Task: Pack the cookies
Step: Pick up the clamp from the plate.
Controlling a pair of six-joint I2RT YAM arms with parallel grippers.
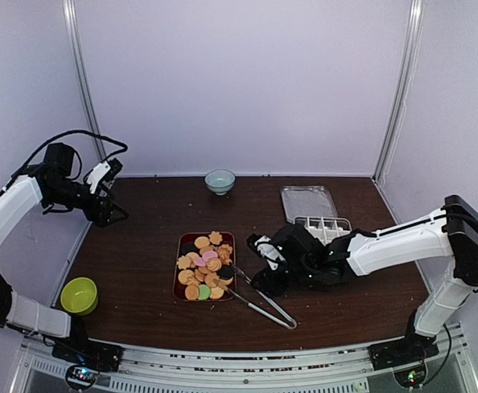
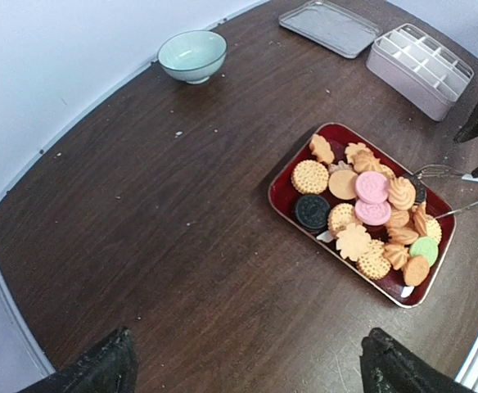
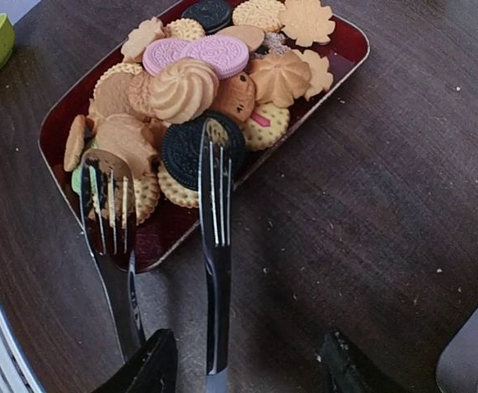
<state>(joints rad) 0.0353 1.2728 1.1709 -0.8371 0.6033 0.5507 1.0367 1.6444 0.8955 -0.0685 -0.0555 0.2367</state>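
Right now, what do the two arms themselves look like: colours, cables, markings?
Both alike: the left arm and right arm have white tubular links, black joints and black wrist housings with white patches. The jaws are black. A loose black cable arcs over the left wrist. No readable markings.

One red tray (image 2: 281, 196), one pair of tongs (image 1: 263, 301), one divided box (image 2: 419, 61), one flat lid (image 2: 329, 24) and two bowls (image 1: 219, 181) were there; two pink cookies (image 2: 372, 187), two dark cookies (image 2: 312, 211), one green cookie (image 2: 424, 250).
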